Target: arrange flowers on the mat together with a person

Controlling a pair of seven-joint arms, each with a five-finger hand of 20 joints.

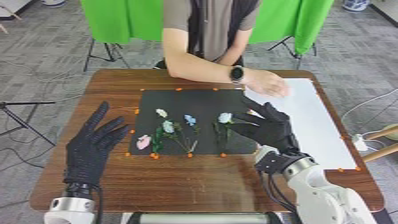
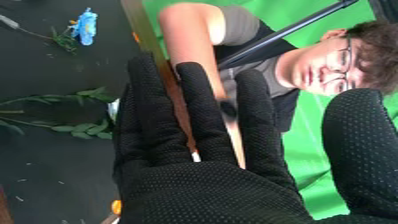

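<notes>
Fingers straight and apart, a robot's right hand (image 2: 218, 192) looms in the right wrist view. In the head view, it hangs beside a pale blossom (image 1: 225, 118) on the mat (image 1: 187, 100), which a low sweep could drag askew.

The right fingers (image 1: 274, 115) (seen from the wrist) mostly hide a white flower (image 2: 113, 109).
</notes>
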